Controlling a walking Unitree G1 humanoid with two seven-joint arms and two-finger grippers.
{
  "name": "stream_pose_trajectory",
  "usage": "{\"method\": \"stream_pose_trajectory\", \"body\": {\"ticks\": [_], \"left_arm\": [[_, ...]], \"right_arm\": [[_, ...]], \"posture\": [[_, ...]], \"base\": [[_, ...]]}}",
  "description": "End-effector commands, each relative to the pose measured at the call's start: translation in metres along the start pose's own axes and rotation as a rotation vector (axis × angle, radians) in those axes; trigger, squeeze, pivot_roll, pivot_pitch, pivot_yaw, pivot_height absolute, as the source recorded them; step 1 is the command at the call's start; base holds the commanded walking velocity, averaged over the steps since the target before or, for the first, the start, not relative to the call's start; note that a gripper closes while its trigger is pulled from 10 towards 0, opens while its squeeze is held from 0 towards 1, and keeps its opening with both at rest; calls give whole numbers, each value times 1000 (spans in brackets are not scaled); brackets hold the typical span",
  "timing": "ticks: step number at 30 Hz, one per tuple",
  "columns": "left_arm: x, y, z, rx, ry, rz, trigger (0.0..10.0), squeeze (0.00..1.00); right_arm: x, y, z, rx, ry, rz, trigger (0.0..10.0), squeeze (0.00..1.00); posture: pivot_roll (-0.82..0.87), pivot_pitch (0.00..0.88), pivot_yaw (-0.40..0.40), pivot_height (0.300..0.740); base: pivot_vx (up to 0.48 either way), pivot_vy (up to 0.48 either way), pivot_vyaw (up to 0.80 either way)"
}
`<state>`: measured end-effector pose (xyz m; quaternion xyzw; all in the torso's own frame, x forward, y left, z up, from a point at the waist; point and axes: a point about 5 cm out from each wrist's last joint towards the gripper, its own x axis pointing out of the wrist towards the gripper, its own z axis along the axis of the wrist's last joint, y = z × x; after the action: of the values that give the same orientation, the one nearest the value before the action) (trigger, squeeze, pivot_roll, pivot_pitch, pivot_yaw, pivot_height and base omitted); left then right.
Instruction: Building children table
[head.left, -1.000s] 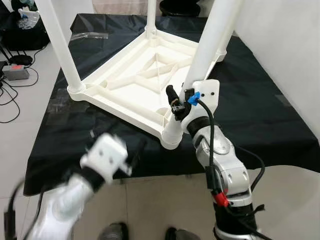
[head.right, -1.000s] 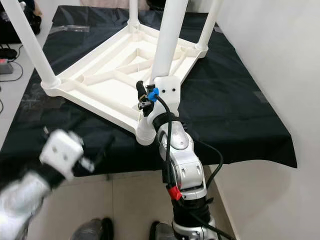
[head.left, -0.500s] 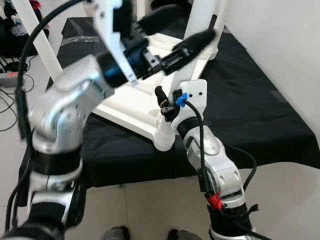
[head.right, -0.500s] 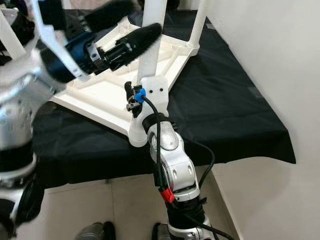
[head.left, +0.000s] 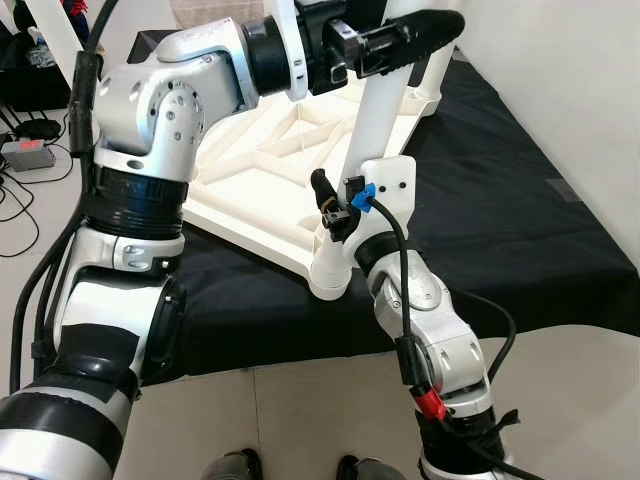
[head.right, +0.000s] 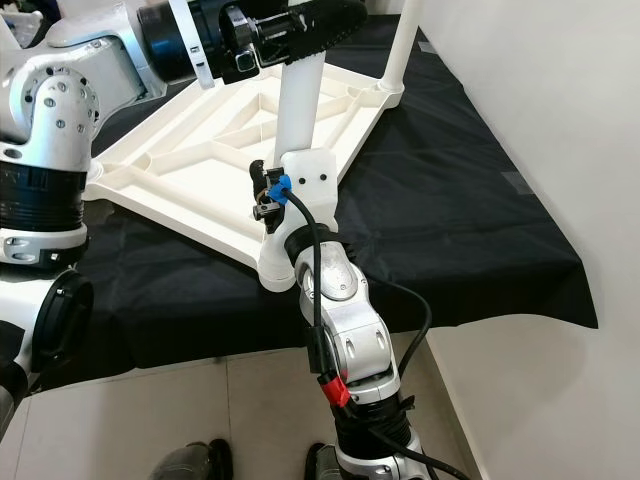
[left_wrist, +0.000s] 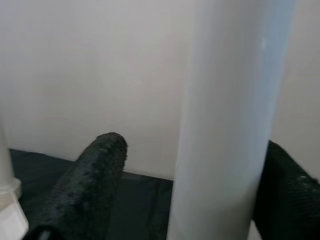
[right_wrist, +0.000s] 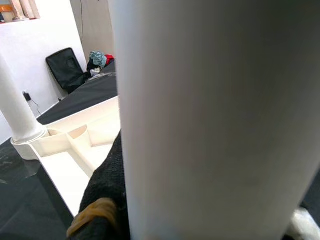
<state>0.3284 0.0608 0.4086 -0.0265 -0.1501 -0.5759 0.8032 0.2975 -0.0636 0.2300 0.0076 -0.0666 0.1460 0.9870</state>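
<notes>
A white children's table (head.left: 270, 160) lies upside down on a black-covered bench, its legs pointing up. The near corner leg (head.left: 372, 110) stands in its socket. My right gripper (head.left: 340, 195) is shut on this leg low down, just above the socket; in the right wrist view a black finger (right_wrist: 107, 190) presses against the leg (right_wrist: 210, 125). My left gripper (head.left: 440, 22) is up at the leg's higher part, open, with one finger on either side. The left wrist view shows the leg (left_wrist: 225, 125) between the two fingers (left_wrist: 90, 185), with a gap on one side.
Two more legs rise at the far left (head.left: 60, 50) and the far right (head.left: 435, 70). The black cloth (head.left: 520, 200) reaches a white wall on the right. Cables and a grey box (head.left: 25, 155) lie on the floor to the left. A black chair (right_wrist: 65, 70) stands beyond the bench.
My left arm has swung up from low at the front left to the upper part of the near leg. My right gripper has kept its hold. The camera has shifted slightly.
</notes>
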Motion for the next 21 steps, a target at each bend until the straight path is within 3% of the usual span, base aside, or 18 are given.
{"method": "stream_pose_trajectory", "body": {"ticks": [1, 14, 15, 17, 19, 20, 21], "left_arm": [[1, -1, 2, -10, 10, -17, 0, 0], [5, -1, -6, 38, 127, -72, 0, 0], [6, -1, -6, 42, 132, -75, 0, 0], [5, -2, -6, 45, 136, -79, 0, 0], [5, -2, -6, 45, 136, -79, 0, 0], [5, -2, -6, 50, 142, -86, 0, 0], [5, -2, -6, 50, 142, -86, 0, 0]], "right_arm": [[-3, -16, -37, -46, 183, -92, 10000, 0], [-3, -19, -32, -42, 168, -64, 10000, 0], [-2, -21, -30, -39, 155, -48, 10000, 1000], [5, -33, -14, -21, 65, 40, 10000, 1000], [5, -33, -14, -21, 65, 40, 10000, 1000], [9, -47, 5, 16, -27, 218, 10000, 1000], [9, -47, 5, 16, -27, 218, 10000, 1000]], "posture": [[-14, 182, -51, 740], [-20, 190, -44, 740], [-20, 190, -45, 740], [-20, 193, -45, 740], [-20, 193, -45, 740], [-20, 196, -45, 740], [-20, 196, -45, 740]], "base": [[0, 0, 0], [0, 0, 0], [0, 0, 0], [0, 0, 0], [0, 0, 0], [0, 0, 0], [0, 0, 0]]}}
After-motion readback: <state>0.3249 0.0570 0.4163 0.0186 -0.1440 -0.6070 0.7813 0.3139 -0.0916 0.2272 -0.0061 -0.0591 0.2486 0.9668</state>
